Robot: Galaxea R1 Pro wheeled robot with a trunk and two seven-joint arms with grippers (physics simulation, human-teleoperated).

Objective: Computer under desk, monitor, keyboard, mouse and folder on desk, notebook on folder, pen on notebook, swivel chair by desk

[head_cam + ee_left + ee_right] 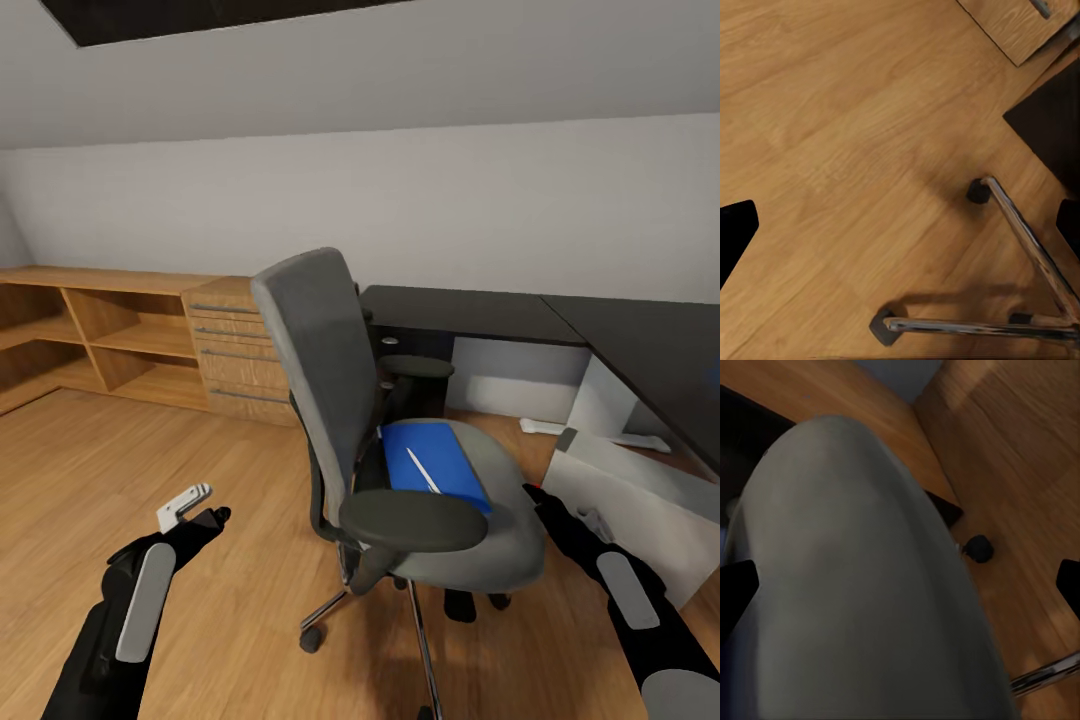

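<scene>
Open floor [230, 470] lies left of the chair [330, 400]. Its backrest and near armrest [415, 518] screen the seat; the desk [600, 340] and a grey panel [640, 510] crowd its right.

Grey chair [320, 370], blue folder [440, 465], white pen [422, 470], black counter [640, 345], light wood floor [150, 460], pale grey walls [450, 200].

No text, label, brand, number or sign can be read anywhere in these pictures.
</scene>
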